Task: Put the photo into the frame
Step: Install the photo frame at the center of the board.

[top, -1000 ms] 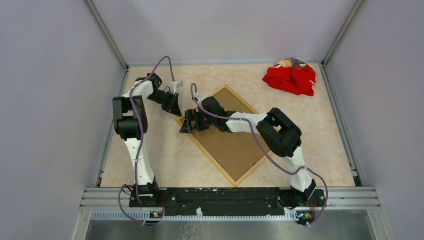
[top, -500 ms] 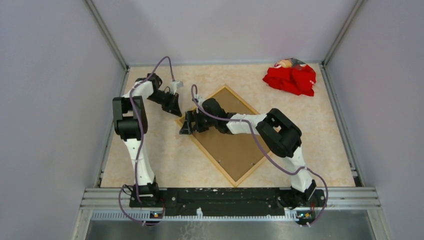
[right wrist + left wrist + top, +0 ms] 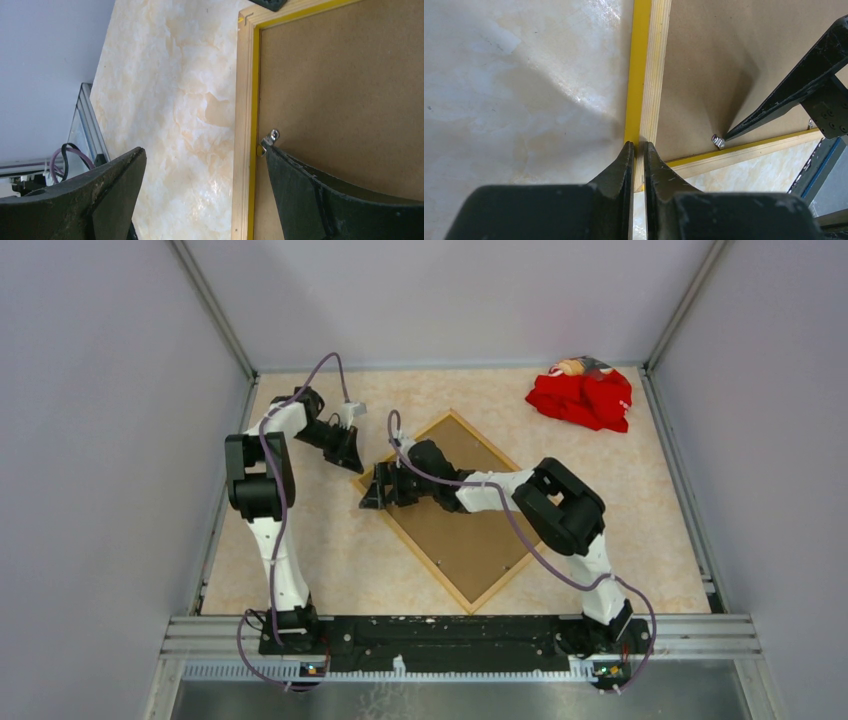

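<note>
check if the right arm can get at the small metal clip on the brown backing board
Likely yes: the right gripper is open, one fingertip right beside the small metal clip, with nothing covering it.

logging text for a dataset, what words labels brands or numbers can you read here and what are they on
None can be read in any view.
The frame, backing board, metal tab and table bear no print.
The patterned patch on the red cloth is too small to make out.
</note>
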You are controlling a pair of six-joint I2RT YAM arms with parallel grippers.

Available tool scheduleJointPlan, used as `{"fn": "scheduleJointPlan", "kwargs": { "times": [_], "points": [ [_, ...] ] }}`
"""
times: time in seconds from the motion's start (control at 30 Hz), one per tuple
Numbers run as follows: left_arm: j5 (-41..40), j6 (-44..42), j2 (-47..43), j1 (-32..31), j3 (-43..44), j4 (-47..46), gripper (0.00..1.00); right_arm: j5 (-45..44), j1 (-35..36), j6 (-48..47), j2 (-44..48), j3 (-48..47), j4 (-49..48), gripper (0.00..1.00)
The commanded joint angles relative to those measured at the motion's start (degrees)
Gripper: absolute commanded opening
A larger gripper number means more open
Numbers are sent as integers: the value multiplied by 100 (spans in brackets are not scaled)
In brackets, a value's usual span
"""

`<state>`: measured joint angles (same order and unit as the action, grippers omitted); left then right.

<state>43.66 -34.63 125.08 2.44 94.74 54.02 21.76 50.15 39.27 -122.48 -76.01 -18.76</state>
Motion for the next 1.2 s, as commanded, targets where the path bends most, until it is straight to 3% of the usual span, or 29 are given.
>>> {"fn": "scheduleJointPlan", "kwargs": {
  "times": [0.0, 1.17],
  "points": [
    [-400, -175, 21, -104, -252, 107, 13, -205, 99, 141, 306, 363, -156, 90],
    [-383, -219, -53, -105, -340, 117, 13, -261, 206, 409, -137, -23, -112, 90]
  ]
}}
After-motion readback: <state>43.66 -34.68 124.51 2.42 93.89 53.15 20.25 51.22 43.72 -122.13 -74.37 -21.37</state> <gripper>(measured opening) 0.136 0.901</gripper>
